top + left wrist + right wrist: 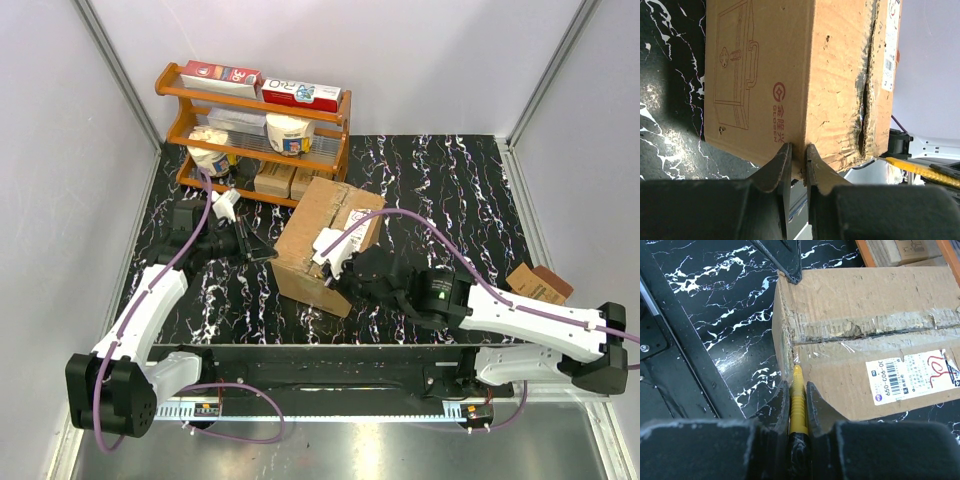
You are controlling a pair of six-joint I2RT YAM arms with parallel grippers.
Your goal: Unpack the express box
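The express box [325,235] is a brown carton with a white label [912,375], and it sits tilted at mid-table. Its taped centre seam [875,330] is ragged and partly split. My left gripper [798,155] is shut on the box's lower corner edge, with cardboard pinched between the fingers. In the top view the left gripper [271,257] meets the box's left corner. My right gripper [798,397] is shut on a yellow utility knife [798,390]. The knife's tip rests against the box's near-left edge just below the seam. The knife [920,170] also shows in the left wrist view.
A wooden rack [255,120] stands behind the box, holding red-and-white boxes, white tubs and small tan cartons. A small brown carton [538,283] lies at the right by the right arm. White walls close in the left, right and back sides.
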